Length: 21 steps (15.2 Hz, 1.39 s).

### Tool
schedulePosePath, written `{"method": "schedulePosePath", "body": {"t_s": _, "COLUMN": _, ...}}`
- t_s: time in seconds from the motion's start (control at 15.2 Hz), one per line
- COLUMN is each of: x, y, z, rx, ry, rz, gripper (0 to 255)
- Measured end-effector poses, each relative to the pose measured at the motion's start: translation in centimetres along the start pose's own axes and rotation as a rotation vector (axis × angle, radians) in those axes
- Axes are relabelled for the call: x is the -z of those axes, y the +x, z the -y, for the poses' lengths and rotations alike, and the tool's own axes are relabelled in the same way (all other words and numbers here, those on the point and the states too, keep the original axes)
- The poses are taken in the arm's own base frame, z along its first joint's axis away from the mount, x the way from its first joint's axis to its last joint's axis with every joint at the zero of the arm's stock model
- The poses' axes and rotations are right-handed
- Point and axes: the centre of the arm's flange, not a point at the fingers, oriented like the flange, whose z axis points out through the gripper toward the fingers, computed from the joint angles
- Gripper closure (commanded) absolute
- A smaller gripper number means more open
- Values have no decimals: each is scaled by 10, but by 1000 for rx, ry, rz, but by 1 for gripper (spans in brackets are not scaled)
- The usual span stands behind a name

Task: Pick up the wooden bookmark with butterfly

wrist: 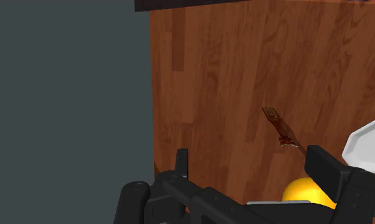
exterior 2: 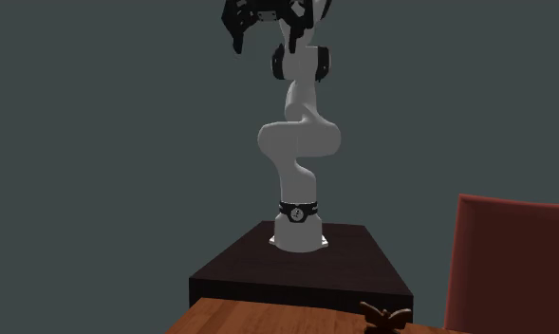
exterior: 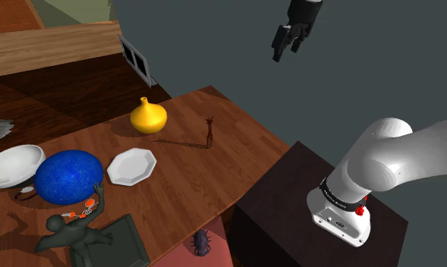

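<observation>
The wooden bookmark (exterior: 209, 133) is a thin brown strip with a butterfly on top, standing upright on the wooden table (exterior: 214, 178) between the yellow vase and the table's right edge in the shoulder view. Its butterfly top (exterior 2: 383, 316) shows low in the second exterior view. My gripper (exterior: 286, 42) hangs high above the table and well off from the bookmark, open with nothing between its fingers. In the wrist view the bookmark (wrist: 281, 130) lies ahead of the gripper (wrist: 253, 168), close to the right finger.
A yellow vase (exterior: 148, 116), white plate (exterior: 130, 166), blue dome (exterior: 68, 176), white bowl (exterior: 13, 165) and dark figurine (exterior: 73, 231) share the table. The dark stand (exterior: 320, 216) adjoins the table's edge. A red chair (exterior 2: 514, 266) stands beside the table.
</observation>
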Motion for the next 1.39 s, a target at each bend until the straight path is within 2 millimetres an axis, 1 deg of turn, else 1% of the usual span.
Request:
{"method": "schedulePosePath", "body": {"t_s": 0.07, "x": 0, "y": 0, "z": 0, "rx": 0, "ry": 0, "rz": 0, "gripper": 0}}
{"method": "schedulePosePath", "body": {"t_s": 0.2, "x": -12, "y": 12, "z": 4, "rx": 19, "ry": 13, "rz": 12, "gripper": 0}}
{"method": "schedulePosePath", "body": {"t_s": 0.26, "x": -23, "y": 17, "z": 4, "rx": 32, "ry": 23, "rz": 21, "gripper": 0}}
{"method": "schedulePosePath", "body": {"t_s": 0.46, "x": -53, "y": 44, "z": 12, "rx": 77, "ry": 54, "rz": 49, "gripper": 0}}
{"method": "schedulePosePath", "body": {"t_s": 0.53, "x": -65, "y": 54, "z": 15, "rx": 92, "ry": 65, "rz": 59, "gripper": 0}}
{"method": "schedulePosePath", "body": {"t_s": 0.59, "x": -73, "y": 58, "z": 19, "rx": 108, "ry": 76, "rz": 69, "gripper": 0}}
{"method": "schedulePosePath", "body": {"t_s": 0.73, "x": -94, "y": 75, "z": 28, "rx": 138, "ry": 97, "rz": 87, "gripper": 0}}
{"method": "schedulePosePath", "body": {"t_s": 0.86, "x": -117, "y": 92, "z": 33, "rx": 169, "ry": 119, "rz": 107, "gripper": 0}}
{"method": "schedulePosePath", "body": {"t_s": 0.99, "x": -135, "y": 104, "z": 44, "rx": 200, "ry": 141, "rz": 126, "gripper": 0}}
{"method": "schedulePosePath", "body": {"t_s": 1.12, "x": -160, "y": 121, "z": 52, "rx": 231, "ry": 162, "rz": 146, "gripper": 0}}
{"method": "schedulePosePath", "body": {"t_s": 1.25, "x": -183, "y": 131, "z": 63, "rx": 262, "ry": 184, "rz": 166, "gripper": 0}}
{"method": "schedulePosePath", "body": {"t_s": 1.39, "x": -203, "y": 145, "z": 76, "rx": 293, "ry": 206, "rz": 185, "gripper": 0}}
